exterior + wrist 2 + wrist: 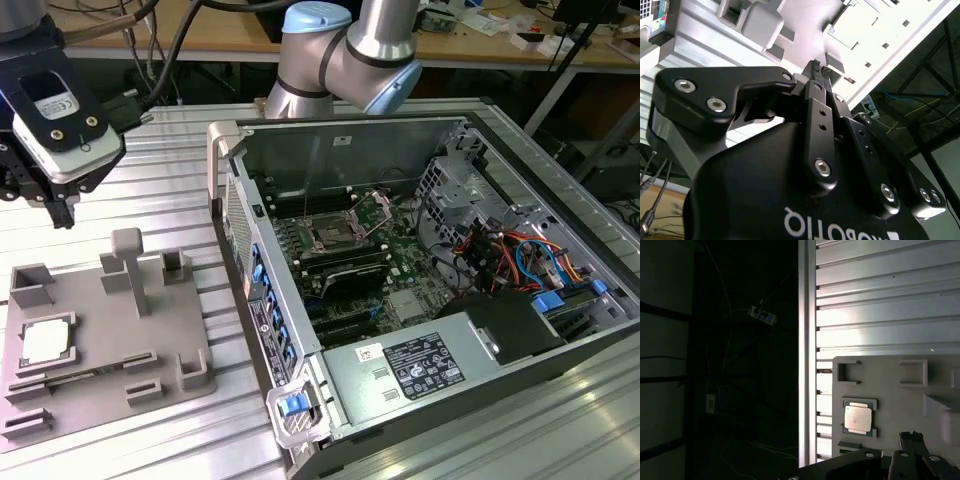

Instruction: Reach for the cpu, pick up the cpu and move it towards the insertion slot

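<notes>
Well, the gripper (62,208) hangs above the slatted table (160,170) with its fingers closed together and nothing between them. It is near the grey holder (105,325) but not touching it. The cpu (45,343) lies flat in a framed recess of that holder, at about six o'clock from the gripper in the exterior view; the recess probably keeps it from sliding. The insertion slot (330,236) sits off toward three o'clock, facing up inside the opened computer case (330,150), well apart from both.

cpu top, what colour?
Silvery-white cpu top, darker rim; shows best in the first wrist view.
</notes>
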`<state>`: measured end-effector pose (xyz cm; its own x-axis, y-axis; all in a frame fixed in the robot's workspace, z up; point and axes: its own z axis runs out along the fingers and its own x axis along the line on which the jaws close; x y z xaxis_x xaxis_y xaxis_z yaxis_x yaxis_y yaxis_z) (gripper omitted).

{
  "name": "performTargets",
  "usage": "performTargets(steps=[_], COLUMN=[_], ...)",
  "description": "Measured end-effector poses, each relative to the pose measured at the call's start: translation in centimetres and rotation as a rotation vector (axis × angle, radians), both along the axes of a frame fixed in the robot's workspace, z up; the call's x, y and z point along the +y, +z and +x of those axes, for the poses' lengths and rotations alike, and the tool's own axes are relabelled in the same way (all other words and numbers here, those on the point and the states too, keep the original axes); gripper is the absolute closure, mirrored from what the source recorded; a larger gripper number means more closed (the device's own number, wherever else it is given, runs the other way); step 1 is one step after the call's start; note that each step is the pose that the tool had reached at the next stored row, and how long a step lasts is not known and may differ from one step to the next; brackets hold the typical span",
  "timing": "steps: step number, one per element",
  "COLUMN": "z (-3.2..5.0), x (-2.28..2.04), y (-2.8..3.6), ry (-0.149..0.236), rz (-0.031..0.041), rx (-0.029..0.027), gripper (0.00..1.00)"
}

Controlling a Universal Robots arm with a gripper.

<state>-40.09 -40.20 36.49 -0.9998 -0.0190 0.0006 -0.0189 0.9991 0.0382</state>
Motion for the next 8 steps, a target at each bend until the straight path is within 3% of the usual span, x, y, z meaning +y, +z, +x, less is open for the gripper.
performTargets(steps=[2, 5, 6, 8], z=[-0.28, -0.88, -1.02, -1.54], x=[-0.01, -0.07, -0.1, -0.2], y=[0.0, -0.04, -0.05, -0.09], ry=[0.0, 0.0, 0.0, 0.0], rz=[0.0, 0.0, 0.0, 0.0], rx=[-0.0001, -0.0001, -0.0001, -0.0001], gripper=[0.76, 0.69, 0.62, 0.62])
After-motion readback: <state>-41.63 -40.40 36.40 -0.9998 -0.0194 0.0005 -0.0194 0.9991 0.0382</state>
